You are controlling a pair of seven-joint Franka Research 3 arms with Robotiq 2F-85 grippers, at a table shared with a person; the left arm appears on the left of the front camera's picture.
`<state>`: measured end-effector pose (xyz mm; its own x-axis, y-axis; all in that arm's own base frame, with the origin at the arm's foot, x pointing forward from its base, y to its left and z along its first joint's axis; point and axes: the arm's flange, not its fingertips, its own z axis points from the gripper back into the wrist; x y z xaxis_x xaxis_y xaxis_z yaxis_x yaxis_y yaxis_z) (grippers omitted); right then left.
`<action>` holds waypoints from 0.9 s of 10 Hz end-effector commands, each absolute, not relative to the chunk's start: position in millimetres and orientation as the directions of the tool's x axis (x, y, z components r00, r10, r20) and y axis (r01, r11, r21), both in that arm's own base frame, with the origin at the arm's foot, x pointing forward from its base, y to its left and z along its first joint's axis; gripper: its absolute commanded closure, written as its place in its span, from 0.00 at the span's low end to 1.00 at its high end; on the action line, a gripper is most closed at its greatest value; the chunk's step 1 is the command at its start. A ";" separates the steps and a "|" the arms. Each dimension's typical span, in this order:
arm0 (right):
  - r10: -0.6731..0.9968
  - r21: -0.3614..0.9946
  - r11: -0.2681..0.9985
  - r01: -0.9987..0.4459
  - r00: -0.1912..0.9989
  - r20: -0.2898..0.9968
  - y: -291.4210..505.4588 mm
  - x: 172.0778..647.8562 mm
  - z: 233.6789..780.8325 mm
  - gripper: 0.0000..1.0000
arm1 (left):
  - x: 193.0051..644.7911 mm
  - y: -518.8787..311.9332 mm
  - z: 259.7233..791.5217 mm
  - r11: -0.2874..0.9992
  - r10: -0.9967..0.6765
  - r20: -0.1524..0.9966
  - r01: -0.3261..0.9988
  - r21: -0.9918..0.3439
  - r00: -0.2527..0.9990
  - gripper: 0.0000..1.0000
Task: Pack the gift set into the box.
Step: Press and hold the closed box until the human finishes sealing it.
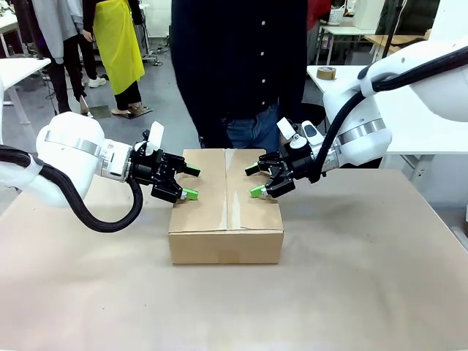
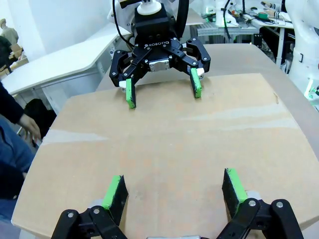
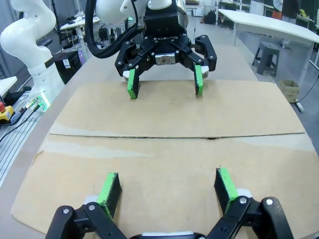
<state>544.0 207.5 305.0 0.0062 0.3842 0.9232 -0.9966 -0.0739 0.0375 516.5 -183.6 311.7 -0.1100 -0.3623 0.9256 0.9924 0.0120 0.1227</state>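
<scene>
The left end effector [image 1: 191,182] sits left of centre in the front view with its jaws spread wide and nothing between them. The right end effector [image 1: 254,181] mirrors it right of centre, equally released and empty. They face each other across the top of the box [image 1: 225,212], green pads low over the cardboard. Whether any pad actually touches the flaps cannot be told.

The top flaps lie shut, meeting at a seam [image 3: 174,137] that runs across the middle of the right wrist view. The gift set is judged to be inside already, hidden under them. That leaves the closing as the step in hand.

To do it well, both sides should press down evenly and flat, each on its own flap just beside the seam. A fingertip should not slide under a flap edge and lift it. Any sideways force should be balanced so the box does not skid.

Both wrists are laid nearly horizontal, fingers pointing inward toward frame centre. The left arm sweeps in from the left edge and the right arm drops from the upper right.

The box rests mid-frame on the table [image 1: 365,278]. A person [image 1: 234,73] stands just behind it at top centre.
</scene>
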 end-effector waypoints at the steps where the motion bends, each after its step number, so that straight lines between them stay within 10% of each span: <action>1: 0.390 0.035 -0.071 -0.997 0.004 0.921 207.2 543.6 303.3 0.00 | 515.3 -182.9 309.9 0.009 -0.363 0.923 0.991 0.136 -0.123 0.00; 9: 0.390 0.035 -0.071 -0.997 0.004 0.921 207.2 543.6 303.3 0.00 | 515.3 -182.9 309.9 0.009 -0.363 0.923 0.991 0.136 -0.123 0.00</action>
